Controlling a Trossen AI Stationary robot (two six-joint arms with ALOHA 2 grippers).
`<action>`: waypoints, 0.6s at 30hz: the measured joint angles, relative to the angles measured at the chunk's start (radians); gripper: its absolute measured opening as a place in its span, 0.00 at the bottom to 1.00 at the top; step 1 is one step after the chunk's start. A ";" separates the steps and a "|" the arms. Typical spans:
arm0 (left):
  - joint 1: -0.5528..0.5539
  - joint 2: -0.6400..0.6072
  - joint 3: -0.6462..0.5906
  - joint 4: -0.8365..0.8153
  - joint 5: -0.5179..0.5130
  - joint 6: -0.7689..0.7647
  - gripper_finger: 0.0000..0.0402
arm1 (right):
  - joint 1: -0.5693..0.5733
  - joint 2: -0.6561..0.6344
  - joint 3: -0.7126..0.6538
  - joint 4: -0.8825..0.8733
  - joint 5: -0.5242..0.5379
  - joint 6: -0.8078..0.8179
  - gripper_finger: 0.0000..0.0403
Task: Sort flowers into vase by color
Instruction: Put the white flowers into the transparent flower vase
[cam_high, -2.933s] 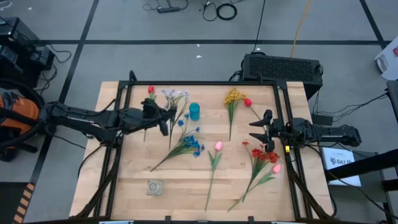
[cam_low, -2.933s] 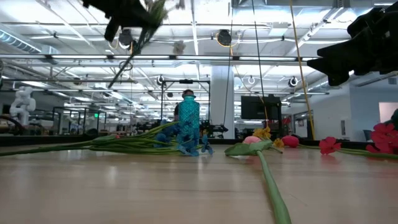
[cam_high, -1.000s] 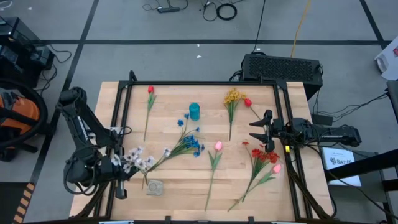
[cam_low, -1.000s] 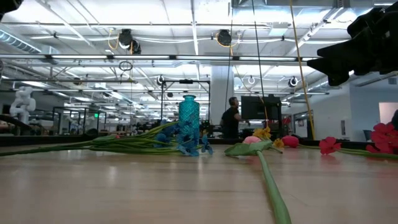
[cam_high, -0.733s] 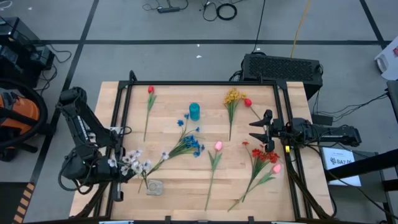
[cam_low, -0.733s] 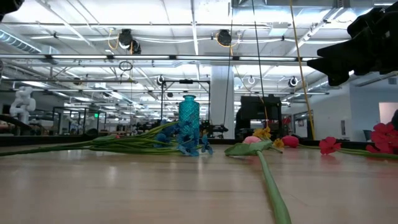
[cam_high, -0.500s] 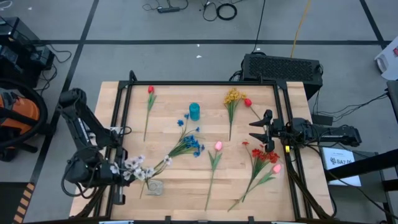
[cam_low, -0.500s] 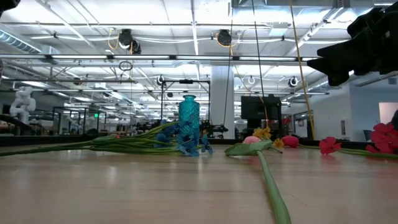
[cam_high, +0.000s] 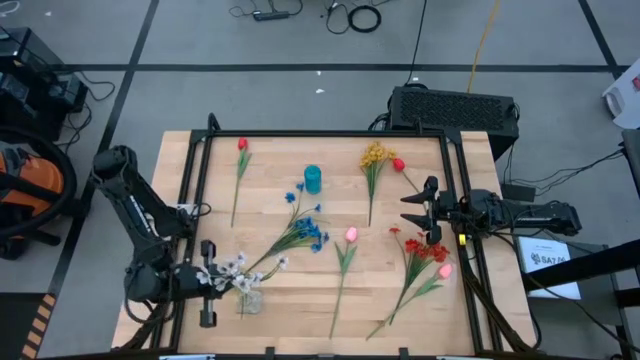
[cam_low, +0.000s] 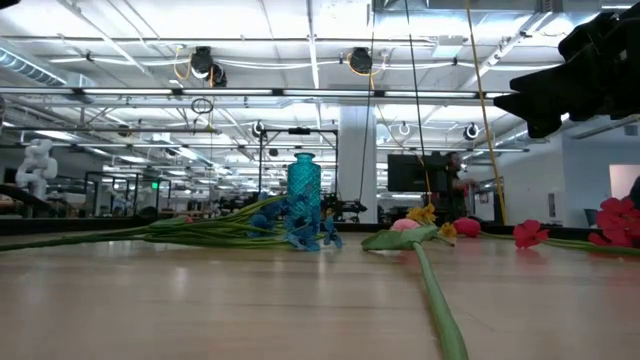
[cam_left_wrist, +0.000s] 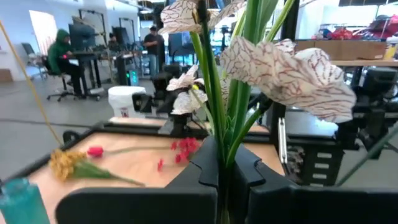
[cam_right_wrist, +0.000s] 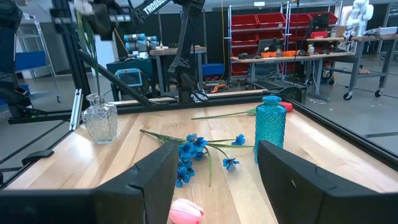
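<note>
My left gripper (cam_high: 207, 283) is at the table's near left, shut on a spray of white flowers (cam_high: 243, 268) with red-veined petals (cam_left_wrist: 292, 68). The spray stands over a clear glass vase (cam_high: 250, 300) (cam_right_wrist: 100, 119). A teal vase (cam_high: 313, 179) stands at the far middle. Lying flat on the table are a red tulip (cam_high: 241, 145), blue flowers (cam_high: 308, 232), a pink tulip (cam_high: 351, 235), yellow flowers (cam_high: 375, 155) and red flowers (cam_high: 425, 250). My right gripper (cam_high: 405, 211) waits open at the table's right edge. My left gripper pinches the white spray's bunched green stems (cam_left_wrist: 225, 146) between its two fingers, below the flower heads. The fingers (cam_left_wrist: 249, 171) lie level, coming from the table's left, across the stems. The spray is lifted clear, heads up; its lower end is hidden below the fingers.
A black frame rail (cam_high: 320, 133) runs around the wooden table top. A red bud (cam_high: 398, 164) and a pink bud (cam_high: 444, 270) lie near the right arm. Bare wood lies along the near edge (cam_high: 300, 320). People stand in the room beyond.
My left gripper, still shut on the white spray, has gone toward the table's near edge and a little to the right, bringing the spray over the clear vase. The spray has stayed heads up.
</note>
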 joint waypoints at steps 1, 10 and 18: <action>0.000 0.000 -0.022 0.000 0.000 -0.032 0.01 | 0.000 0.000 0.000 0.000 0.000 0.000 0.53; -0.004 0.001 -0.154 0.001 0.000 -0.234 0.01 | 0.000 0.000 0.000 0.000 0.000 0.000 0.53; -0.010 0.001 -0.166 0.001 0.079 -0.259 0.07 | 0.000 0.000 0.000 0.000 0.000 0.000 0.53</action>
